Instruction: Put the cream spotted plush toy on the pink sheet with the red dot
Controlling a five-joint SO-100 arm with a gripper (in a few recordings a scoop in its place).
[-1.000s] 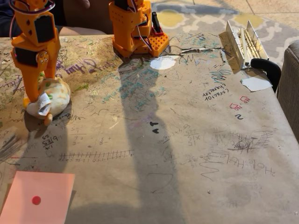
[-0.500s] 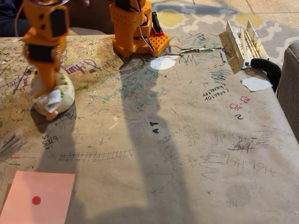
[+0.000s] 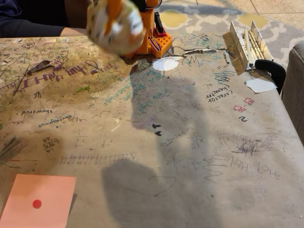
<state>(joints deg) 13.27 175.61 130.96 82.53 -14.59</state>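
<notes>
Cream, green-spotted plush toy [image 3: 115,24]; salmon-pink, red-dotted sheet [image 3: 38,201].

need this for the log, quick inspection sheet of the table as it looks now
surface: brown paper-covered table, full of pen scribbles, large shadow across it
job's things: plush toy blurred and lifted off the table at top; pink sheet with red dot bare at bottom left
clutter: white paper scraps and, folded white card, black clamp
claw: blurred orange in front of the toy; open or shut cannot be told
cables: thin wires at the orange arm base
surroundings: patterned rug, a person's dark sleeve, grey seat edge
</notes>
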